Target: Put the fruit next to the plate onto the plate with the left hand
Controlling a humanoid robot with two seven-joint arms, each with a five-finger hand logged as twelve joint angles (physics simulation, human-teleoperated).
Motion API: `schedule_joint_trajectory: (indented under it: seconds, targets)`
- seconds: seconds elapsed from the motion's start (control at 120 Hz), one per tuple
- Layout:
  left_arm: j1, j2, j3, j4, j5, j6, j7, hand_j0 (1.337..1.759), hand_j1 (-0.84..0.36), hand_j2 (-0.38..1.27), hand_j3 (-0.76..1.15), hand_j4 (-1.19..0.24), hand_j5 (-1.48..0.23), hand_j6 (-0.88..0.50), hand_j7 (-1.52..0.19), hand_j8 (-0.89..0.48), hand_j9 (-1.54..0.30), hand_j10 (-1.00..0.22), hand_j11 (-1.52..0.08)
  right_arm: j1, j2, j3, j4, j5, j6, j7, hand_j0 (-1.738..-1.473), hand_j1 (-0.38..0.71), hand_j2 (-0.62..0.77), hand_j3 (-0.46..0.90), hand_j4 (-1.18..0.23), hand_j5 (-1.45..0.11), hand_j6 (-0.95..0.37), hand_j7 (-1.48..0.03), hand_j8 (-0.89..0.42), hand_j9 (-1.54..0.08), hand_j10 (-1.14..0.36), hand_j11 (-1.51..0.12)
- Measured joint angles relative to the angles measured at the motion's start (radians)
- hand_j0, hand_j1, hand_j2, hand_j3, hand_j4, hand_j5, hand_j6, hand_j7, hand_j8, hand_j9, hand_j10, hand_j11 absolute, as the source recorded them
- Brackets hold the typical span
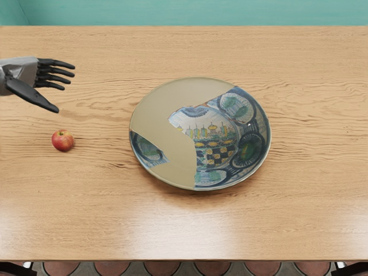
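Observation:
A small red apple (62, 140) lies on the wooden table to the left of a large patterned plate (247, 123). The plate has blue, green and yellow decoration, and a plain tan area covers much of its left half. My left hand (50, 83) comes in from the left edge, above and slightly behind the apple, apart from it. Its black fingers (57, 72) are spread and hold nothing, with the thumb pointing down toward the apple. The right arm does not show.
The wooden table (184, 230) fills the view, its front edge near the bottom. A teal wall (184, 11) runs behind the far edge.

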Motion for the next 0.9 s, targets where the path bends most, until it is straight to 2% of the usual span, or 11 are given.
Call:
schedule_joint_trajectory:
  seconds: [0.117, 0.233, 0.358, 0.533, 0.667, 0.75, 0.833, 0.9]
  targets:
    - [-0.003, 0.0, 0.0, -0.01, 0.002, 0.0, 0.003, 1.658, 0.06, 0.05, 0.0, -0.25, -0.32, -0.25, -0.32, -0.25, -0.32, -0.25, -0.32, 0.0, 0.0, 0.001, -0.001, 0.0, 0.0, 0.0, -1.658, -0.31, -0.01, 0.0, -0.04, -0.05, -0.04, -0.05, -0.04, -0.05, -0.04, -0.05]
    - [0.001, 0.023, 0.0, -0.063, 0.001, 0.0, 0.039, 1.658, 0.06, 0.05, 0.0, -0.25, -0.32, -0.25, -0.32, -0.25, -0.32, -0.25, -0.32, 0.001, 0.0, 0.002, -0.002, 0.0, 0.0, 0.001, -1.658, -0.31, -0.01, 0.0, -0.04, -0.05, -0.04, -0.05, -0.04, -0.05, -0.04, -0.05]
    - [-0.001, 0.184, -0.002, -0.252, 0.002, 0.0, 0.102, 1.658, 0.06, 0.05, 0.0, -0.25, -0.32, -0.25, -0.32, -0.25, -0.32, -0.25, -0.32, 0.003, 0.0, 0.003, -0.003, 0.0, 0.0, 0.001, -1.658, -0.31, -0.01, 0.0, -0.04, -0.05, -0.04, -0.05, -0.04, -0.05, -0.04, -0.05]
    - [0.013, 0.225, -0.002, -0.456, 0.065, 0.025, 0.201, 1.658, 0.06, 0.05, 0.0, -0.25, -0.32, -0.25, -0.32, -0.25, -0.32, -0.25, -0.32, 0.004, 0.0, 0.003, -0.004, 0.0, 0.0, 0.001, -1.658, -0.31, -0.01, 0.0, -0.04, -0.05, -0.04, -0.05, -0.04, -0.05, -0.04, -0.05]
    - [0.022, 0.225, 0.0, -0.538, 0.182, 0.191, 0.236, 1.658, 0.06, 0.05, 0.0, -0.25, -0.32, -0.25, -0.32, -0.25, -0.32, -0.25, -0.32, 0.005, 0.0, 0.003, -0.005, 0.0, 0.0, 0.001, -1.658, -0.31, -0.01, 0.0, -0.04, -0.05, -0.04, -0.05, -0.04, -0.05, -0.04, -0.05]
    - [0.057, 0.208, 0.001, -0.566, 0.292, 0.348, 0.261, 1.658, 0.06, 0.05, 0.0, -0.25, -0.32, -0.25, -0.32, -0.25, -0.32, -0.25, -0.32, 0.005, 0.0, 0.003, -0.005, 0.0, 0.0, 0.001, -1.658, -0.31, -0.01, 0.0, -0.04, -0.05, -0.04, -0.05, -0.04, -0.05, -0.04, -0.05]
    - [0.055, 0.19, 0.008, -0.586, 0.367, 0.484, 0.318, 1.658, 0.06, 0.05, 0.0, -0.25, -0.32, -0.25, -0.32, -0.25, -0.32, -0.25, -0.32, 0.005, 0.0, 0.003, -0.005, 0.0, 0.0, 0.001, -1.658, -0.31, -0.01, 0.0, -0.04, -0.05, -0.04, -0.05, -0.04, -0.05, -0.04, -0.05]
    - [0.056, 0.159, 0.03, -0.601, 0.425, 0.577, 0.408, 1.658, 0.06, 0.05, 0.0, -0.25, -0.32, -0.25, -0.32, -0.25, -0.32, -0.25, -0.32, 0.006, 0.0, 0.003, -0.005, 0.0, 0.0, 0.0, -1.658, -0.31, -0.01, 0.0, -0.04, -0.05, -0.04, -0.05, -0.04, -0.05, -0.04, -0.05]
